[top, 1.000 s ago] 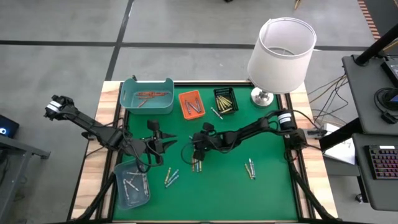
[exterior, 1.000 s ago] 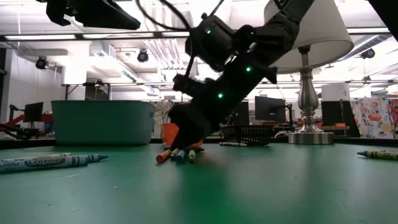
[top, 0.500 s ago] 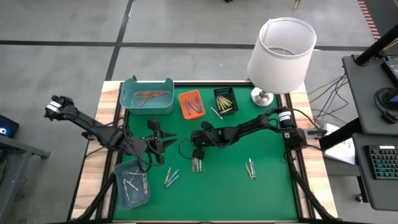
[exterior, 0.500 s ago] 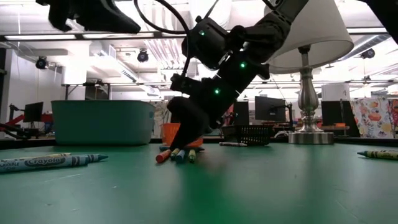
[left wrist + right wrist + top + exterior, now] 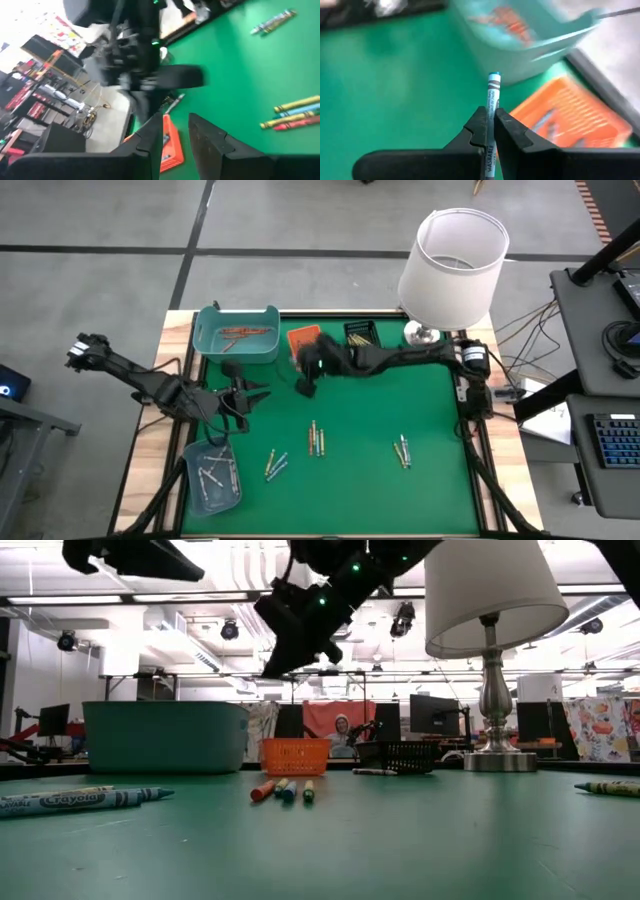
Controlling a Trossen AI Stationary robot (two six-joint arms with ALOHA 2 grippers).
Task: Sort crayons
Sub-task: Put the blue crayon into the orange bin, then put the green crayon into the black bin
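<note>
My right gripper [image 5: 304, 383] hangs high over the far middle of the green mat, by the orange tray [image 5: 306, 340], shut on a blue crayon [image 5: 492, 95]. In the low view it [image 5: 272, 668] is well above the table. Loose crayons lie flat on the mat in small groups: mid-table [image 5: 316, 440], left of that [image 5: 275, 465] and to the right [image 5: 403, 450]. My left gripper [image 5: 258, 394] hovers left of centre, open, with nothing between its fingers [image 5: 150, 137]. My right gripper pinches the blue crayon by its middle [image 5: 491, 107] between the two fingers. The crayon lies along the fingers, and its far end [image 5: 494, 76] sticks out past their tips. It is lifted clear of the mat.
A teal tray [image 5: 238, 332] with red crayons, the orange tray and a black tray [image 5: 362, 340] line the far edge. A lamp [image 5: 450, 260] stands at the far right corner. A clear bin [image 5: 212, 475] with grey crayons sits near left.
My right gripper was down at the mid-table group of crayons. It has risen with the blue crayon and swung toward the table's far edge, to the orange tray. The other crayons of that group stay on the mat. My left gripper has drawn back a little toward the left edge.
</note>
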